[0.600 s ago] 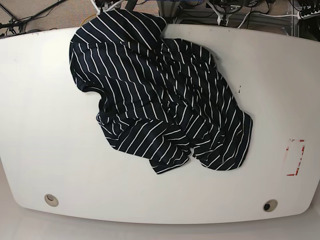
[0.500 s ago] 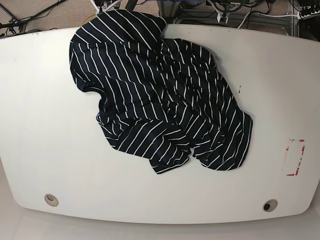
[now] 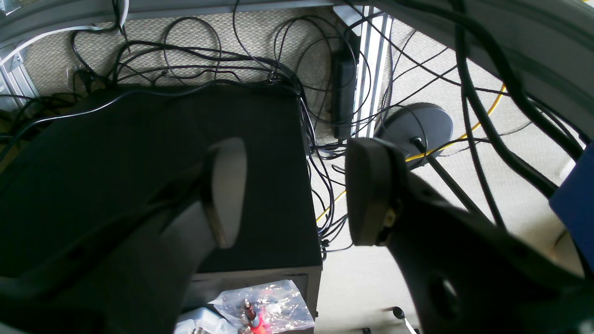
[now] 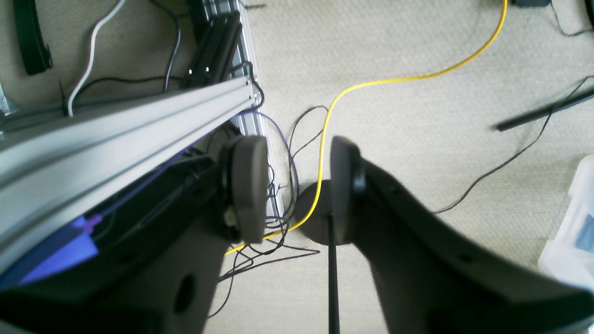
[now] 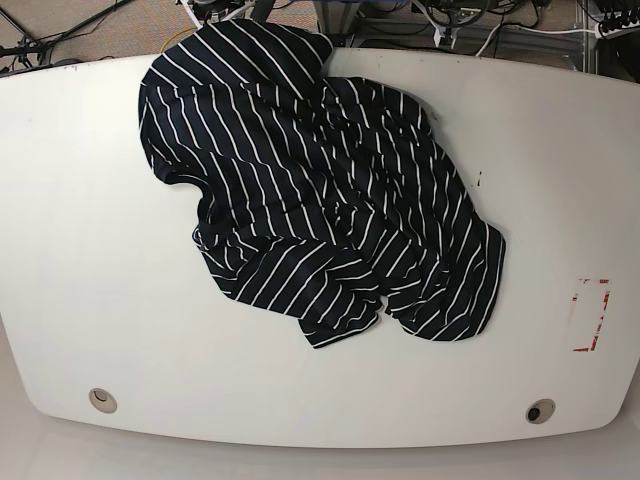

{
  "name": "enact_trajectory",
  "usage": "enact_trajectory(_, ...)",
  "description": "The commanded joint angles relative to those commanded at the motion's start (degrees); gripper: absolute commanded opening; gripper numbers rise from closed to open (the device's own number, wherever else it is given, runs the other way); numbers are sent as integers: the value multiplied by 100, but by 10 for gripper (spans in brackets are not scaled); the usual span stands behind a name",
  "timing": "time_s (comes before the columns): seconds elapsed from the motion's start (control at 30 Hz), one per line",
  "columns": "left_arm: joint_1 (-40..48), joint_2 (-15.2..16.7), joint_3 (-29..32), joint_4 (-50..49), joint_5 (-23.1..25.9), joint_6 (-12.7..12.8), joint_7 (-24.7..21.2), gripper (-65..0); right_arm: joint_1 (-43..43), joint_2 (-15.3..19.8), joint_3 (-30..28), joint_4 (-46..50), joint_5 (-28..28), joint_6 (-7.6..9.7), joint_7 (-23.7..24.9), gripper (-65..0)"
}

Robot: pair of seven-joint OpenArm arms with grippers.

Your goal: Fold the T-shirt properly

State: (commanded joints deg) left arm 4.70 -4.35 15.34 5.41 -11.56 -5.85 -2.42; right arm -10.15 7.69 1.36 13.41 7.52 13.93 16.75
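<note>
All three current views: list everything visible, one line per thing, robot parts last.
T-shirt: one, dark navy with thin white stripes, crumpled on the table from the far edge to right of centre.
table: one, white, fills the base view.
red marking: one, red, table's right side.
round holes: two, near the table's front corners.
yellow cable: one, on the beige carpet.
black box: one, on the floor among black cables.
aluminium rail: one, silver, left of the right wrist view.
left gripper: open, empty, above the floor.
right gripper: open, empty, above the carpet.
</note>
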Motion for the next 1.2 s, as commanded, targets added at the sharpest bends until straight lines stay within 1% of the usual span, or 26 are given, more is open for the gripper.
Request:
enact_trajectory(0.13,0,0,-35,9,-18,0,-18,-339,-26,0,0,9,0,0,0,-439)
enact_trajectory(0.27,97,9,-44,9,-26,0,-360,-342,-220,0,0,141,0,0,0,-439)
enact_trajectory(0.37,325,0,-44,9,-26,0,-642,-342,-633,-70,0,774,0,-18,-44,-439)
enact_trajectory(0.4,369,-9,-44,62,-26,0,-703,-342,-791,-88,0,1029,0,-35,-123,-439)
enact_trajectory(0.47,466,-26,-44,316,-26,0,-747,-343,-1055,-88,0,1547,0,-35,-431,-439)
enact_trajectory(0.53,703,-35,-44,712,-26,0,-747,-343,-1345,-97,9,2110,9,-35,-747,-441)
enact_trajectory(0.63,1204,-299,-44,1521,-35,0,-677,-343,-1934,-114,9,3033,18,-35,-888,-441)
enact_trajectory(0.67,1327,-343,-44,1705,-35,0,-659,-343,-2040,-123,9,3226,18,-44,-914,-441)
enact_trajectory(0.8,1934,-466,-88,2681,-35,0,-642,-343,-2470,-123,26,4053,44,-44,-1336,-441)
enact_trajectory(0.83,2119,-571,-149,2910,-35,0,-642,-343,-2567,-132,35,4220,44,-44,-1389,-441)
enact_trajectory(0.9,2418,-686,-316,3341,-26,0,-642,-343,-2804,-132,44,4510,53,-44,-1424,-441)
enact_trajectory(1.0,2857,-756,-554,4026,-9,0,-598,-343,-3147,-141,44,5011,53,-53,-1459,-441)
enact_trajectory(1.1,3332,-941,-721,4659,-9,0,-571,-343,-3525,-237,70,5424,53,-53,-1459,-441)
enact_trajectory(1.2,3745,-1002,-809,5240,-18,0,-571,-343,-3886,-316,334,5776,53,-53,-1459,-441)
